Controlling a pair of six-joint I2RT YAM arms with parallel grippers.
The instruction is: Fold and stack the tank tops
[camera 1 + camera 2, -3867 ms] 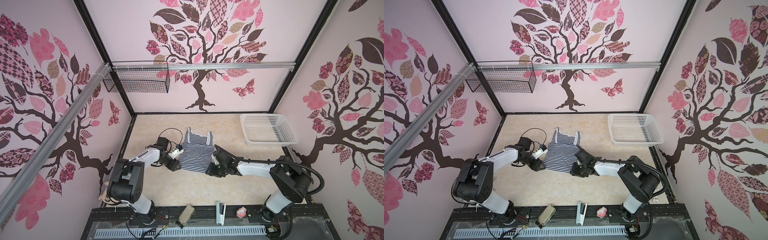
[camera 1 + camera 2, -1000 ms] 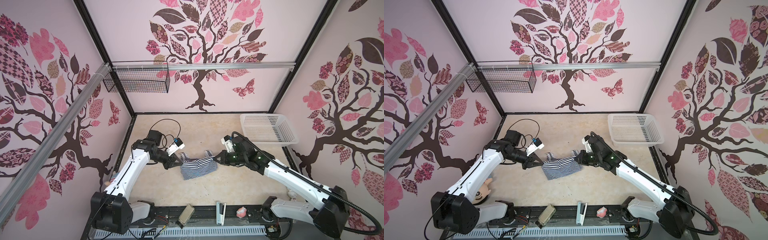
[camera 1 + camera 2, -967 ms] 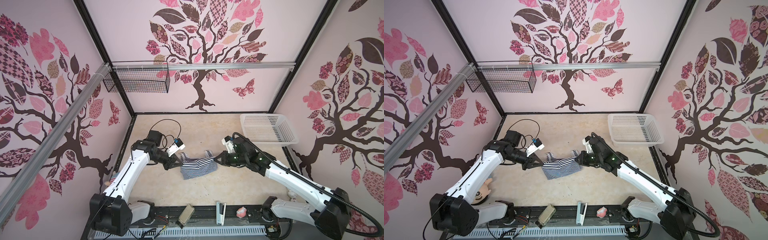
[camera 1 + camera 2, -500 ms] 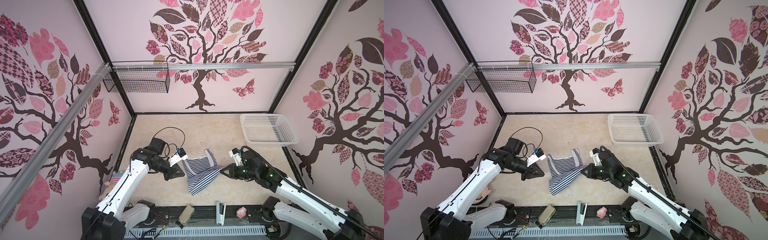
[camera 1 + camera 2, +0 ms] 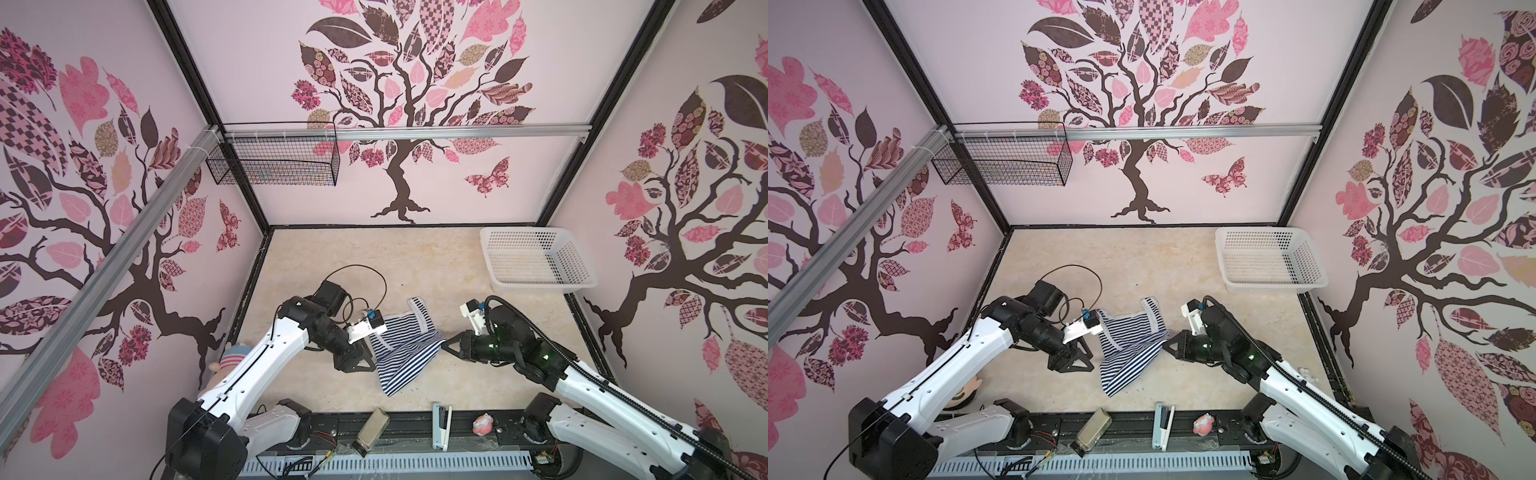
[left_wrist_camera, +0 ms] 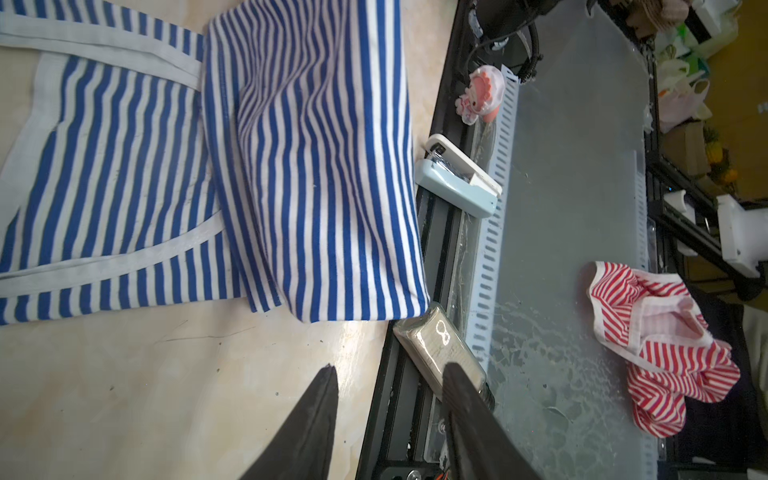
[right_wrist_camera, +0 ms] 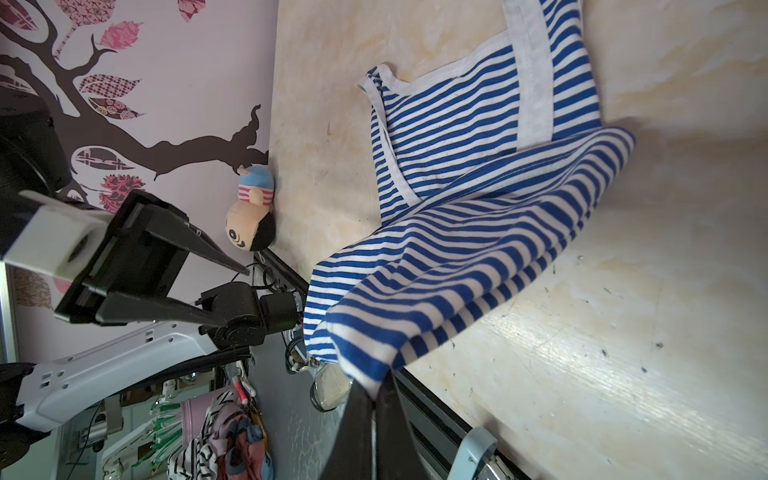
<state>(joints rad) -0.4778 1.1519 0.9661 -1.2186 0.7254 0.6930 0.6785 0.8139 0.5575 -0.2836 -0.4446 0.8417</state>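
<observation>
The tank top [image 5: 401,353] [image 5: 1127,353], in navy and white stripes with white trim, lies on the beige table, and its hem half is doubled over the strap half. My right gripper [image 5: 445,344] [image 5: 1167,345] [image 7: 376,392] is shut on a corner of the striped cloth and holds that edge off the table. My left gripper [image 5: 368,362] [image 5: 1081,360] [image 6: 390,370] hangs open just left of the tank top [image 6: 311,166] with nothing between its fingers. The right wrist view shows the open left gripper [image 7: 230,297] apart from the tank top [image 7: 457,232].
A white plastic basket [image 5: 540,286] stands at the back right and a wire basket [image 5: 274,164] hangs on the back wall. A plush doll [image 5: 232,362] lies at the left wall. A jar [image 5: 372,426], a stapler [image 5: 441,419] and a pink toy [image 5: 483,424] line the front rail. Past it lies a red-striped garment [image 6: 656,345].
Both grippers carried the folded tank top toward the front of the table. The left gripper has opened and let go of its corner. The right gripper stays shut on the cloth.
</observation>
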